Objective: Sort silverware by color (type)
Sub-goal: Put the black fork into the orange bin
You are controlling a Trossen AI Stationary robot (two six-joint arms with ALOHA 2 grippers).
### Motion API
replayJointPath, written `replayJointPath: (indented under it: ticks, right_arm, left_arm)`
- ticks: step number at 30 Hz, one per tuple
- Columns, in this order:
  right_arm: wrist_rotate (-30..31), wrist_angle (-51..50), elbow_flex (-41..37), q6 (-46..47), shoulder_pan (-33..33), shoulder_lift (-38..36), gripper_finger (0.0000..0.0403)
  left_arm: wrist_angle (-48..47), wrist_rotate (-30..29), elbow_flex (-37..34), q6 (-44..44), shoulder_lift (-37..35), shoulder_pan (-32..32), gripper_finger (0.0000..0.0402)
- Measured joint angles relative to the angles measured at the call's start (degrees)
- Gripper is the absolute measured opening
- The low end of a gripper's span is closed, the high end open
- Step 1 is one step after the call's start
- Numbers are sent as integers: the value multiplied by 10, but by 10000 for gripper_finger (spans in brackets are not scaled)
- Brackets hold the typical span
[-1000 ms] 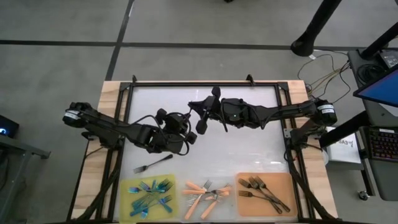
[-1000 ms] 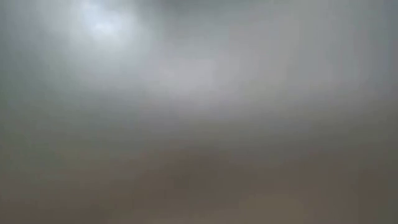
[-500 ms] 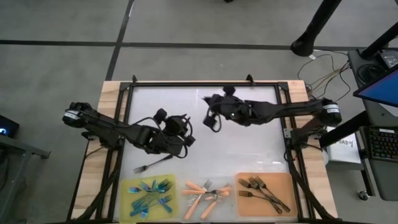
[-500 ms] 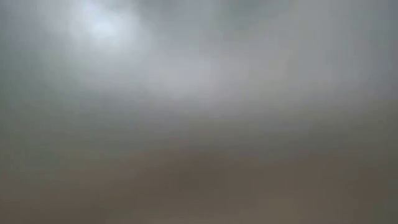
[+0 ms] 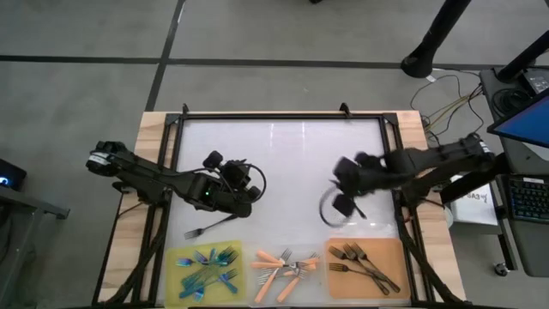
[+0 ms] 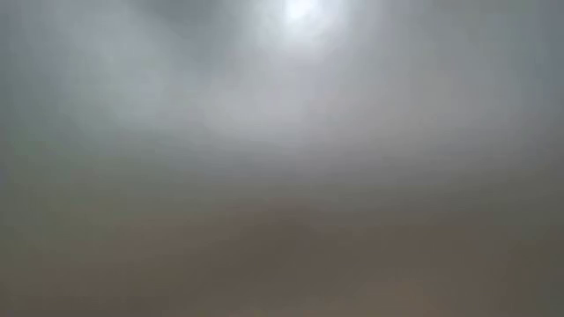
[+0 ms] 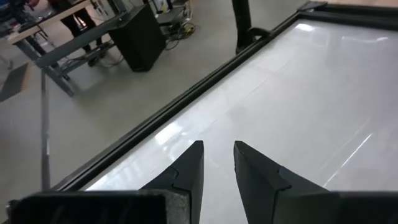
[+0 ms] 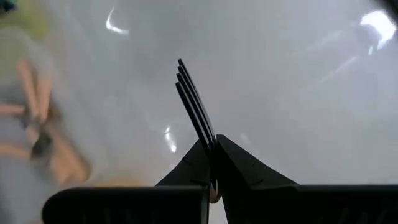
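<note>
My right gripper (image 5: 341, 204) is over the white table's near right part, just beyond the orange mat (image 5: 403, 249), and is shut on a dark fork (image 8: 193, 102). My left gripper (image 5: 247, 199) is over the table's left middle. Its fingers stand a narrow gap apart (image 7: 219, 152) with nothing between them. Another dark fork (image 5: 210, 227) lies flat on the table just on its near side. Blue-teal forks (image 5: 206, 266) lie on a yellow-green mat. Orange-handled forks (image 5: 283, 264) lie piled on the table. Dark forks (image 5: 364, 264) lie on the orange mat. The low view shows only grey blur. My right gripper pinches the dark fork between its two fingers just behind the tines (image 8: 207, 138). The tines (image 8: 189, 93) stick out ahead of the fingertips, along the fingers, over the white table. The fingers hide the handle.
Black rails frame the white table (image 5: 283, 154). The three fork groups line the near edge. A black cable loops beside each wrist (image 5: 329, 213). Desks and other furniture stand beyond the table in the left wrist view (image 7: 93, 37).
My right gripper has swung from the table's far middle toward the right and near edges, ending just beyond the orange mat. My left gripper has drawn back a little toward the left edge. The dark fork on the table has stayed put.
</note>
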Motion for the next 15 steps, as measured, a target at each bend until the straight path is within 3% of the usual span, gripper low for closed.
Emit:
replayJointPath:
  ticks: [4,10,15]
  right_arm:
    - [-10,-38,-5,110,92,-6,8]
    - [-49,-25,-5,103,233,33,8]
    - [-90,-11,-5,125,302,82,8]
  left_arm:
    - [-15,0,0,-1,0,0,71]
    - [-31,-2,0,-2,0,0,71]
    - [-50,-2,0,-11,0,0,71]
